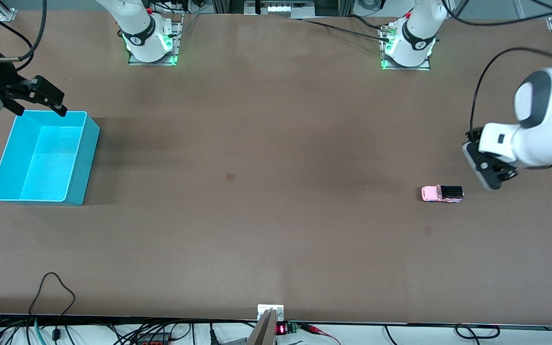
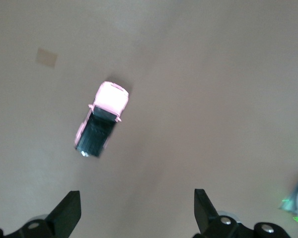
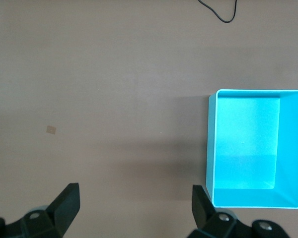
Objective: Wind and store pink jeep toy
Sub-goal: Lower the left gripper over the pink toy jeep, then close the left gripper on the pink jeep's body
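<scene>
Wide brown table (image 1: 276, 143), cables (image 1: 51, 292) along edge

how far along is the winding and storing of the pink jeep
Nothing looks done: the pink jeep toy sits on the table, unheld. The left pincer hangs open beside it. The right pincer waits open over the edge of the empty turquoise bin. Grasping, winding and storing all remain.

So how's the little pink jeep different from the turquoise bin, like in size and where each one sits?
The pink jeep toy is tiny; the turquoise bin is far larger. The jeep lies toward the left arm's end of the table, beside the open left gripper; the bin sits at the right arm's end, under the open right gripper. The jeep is pink with a black rear roof; the bin is plain turquoise and empty. Both rest on the table, untouched.
</scene>
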Robot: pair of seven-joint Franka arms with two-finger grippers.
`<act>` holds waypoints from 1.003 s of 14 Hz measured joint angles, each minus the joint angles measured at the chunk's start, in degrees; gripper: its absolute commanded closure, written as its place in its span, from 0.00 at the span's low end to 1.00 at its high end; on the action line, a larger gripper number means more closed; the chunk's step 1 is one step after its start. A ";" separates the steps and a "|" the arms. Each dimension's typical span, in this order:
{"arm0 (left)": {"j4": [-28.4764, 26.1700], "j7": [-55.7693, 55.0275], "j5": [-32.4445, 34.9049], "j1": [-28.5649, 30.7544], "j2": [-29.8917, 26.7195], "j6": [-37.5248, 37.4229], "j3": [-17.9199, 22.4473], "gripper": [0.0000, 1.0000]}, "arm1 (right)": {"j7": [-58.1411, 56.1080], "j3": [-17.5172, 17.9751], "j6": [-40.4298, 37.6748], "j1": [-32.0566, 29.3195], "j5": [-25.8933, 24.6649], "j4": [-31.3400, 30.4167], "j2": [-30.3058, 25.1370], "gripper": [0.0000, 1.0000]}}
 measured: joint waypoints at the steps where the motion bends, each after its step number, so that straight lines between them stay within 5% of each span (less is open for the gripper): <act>1: -1.21 3.00 0.16 0.00 1.11 3.78 -0.02 0.00 | 0.00 0.00 -0.06 0.00 0.00 0.00 -0.08 0.00; 8: -11.01 21.11 0.27 1.42 6.99 29.94 0.04 0.00 | 0.00 -0.02 -0.15 -0.06 -0.77 -0.01 -0.10 0.00; 14: -11.96 25.74 0.27 3.01 10.96 36.60 0.01 0.04 | 0.00 0.07 -0.15 -0.07 -0.82 0.15 -0.25 0.00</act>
